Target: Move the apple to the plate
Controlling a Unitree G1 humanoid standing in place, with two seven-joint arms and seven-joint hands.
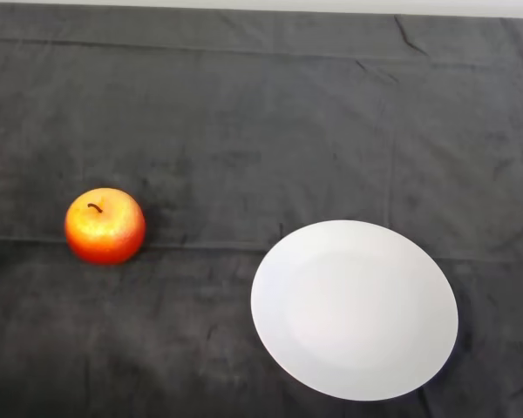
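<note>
A red and orange apple [105, 225] with a dark stem stands upright on the dark cloth at the left of the head view. A white round plate [355, 309] lies flat on the cloth at the lower right, bare, well apart from the apple.
The dark cloth [261, 131] covers the whole table and has creases across it. A pale strip of the far edge [418, 7] shows along the top.
</note>
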